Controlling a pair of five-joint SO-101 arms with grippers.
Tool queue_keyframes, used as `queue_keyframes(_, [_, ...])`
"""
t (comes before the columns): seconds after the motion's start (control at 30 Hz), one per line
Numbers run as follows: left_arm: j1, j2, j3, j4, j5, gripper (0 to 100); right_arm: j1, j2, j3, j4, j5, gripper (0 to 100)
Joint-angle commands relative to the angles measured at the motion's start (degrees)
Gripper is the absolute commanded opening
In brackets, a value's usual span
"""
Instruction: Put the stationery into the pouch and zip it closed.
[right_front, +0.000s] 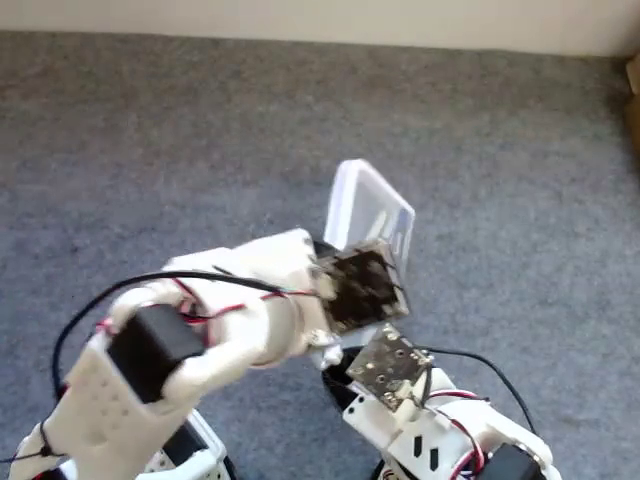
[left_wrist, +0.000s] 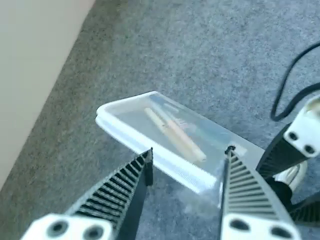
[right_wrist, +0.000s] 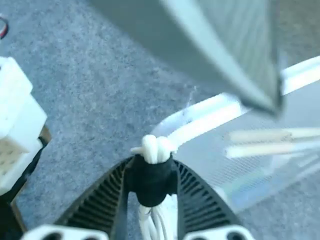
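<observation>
Grey carpet-like surface (right_front: 150, 130) (short, flecked pile), pale cream wall (right_front: 300, 18) along its far edge.

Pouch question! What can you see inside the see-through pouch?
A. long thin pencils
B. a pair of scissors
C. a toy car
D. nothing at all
A: in the left wrist view, tan pencils lie side by side inside the clear pouch.
</observation>
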Motion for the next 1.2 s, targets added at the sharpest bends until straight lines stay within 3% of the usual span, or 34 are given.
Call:
queue_keyframes(0.0, [-6.46,-3.56,-2.51,1.49,-0.35,22,5.93,-0.40,-7.08,-0.13,0.09,0.5])
queue_keyframes(0.23, [-7.25,-3.65,-2.33,3.08,0.09,22,7.16,-0.31,-11.30,3.12,0.09,0.5])
queue_keyframes(0.3, [-6.99,-3.65,-0.84,2.81,3.16,22,7.16,-0.31,-10.95,3.56,0.09,0.5])
queue_keyframes(0.47, [-7.34,-3.56,6.99,-8.09,13.89,22,7.16,-0.31,-10.95,5.67,0.09,0.5])
queue_keyframes(0.7, [-7.52,-3.56,22.20,-26.73,23.30,22,7.16,-0.31,-11.03,5.85,0.00,0.5])
queue_keyframes(0.93, [-12.88,-3.47,32.22,-36.84,26.37,22,7.16,-0.31,-10.95,5.76,-0.70,0.5])
queue_keyframes(1.17, [-18.86,-3.47,40.13,-37.54,22.42,22,7.16,-0.13,-10.68,4.53,-3.60,0.5])
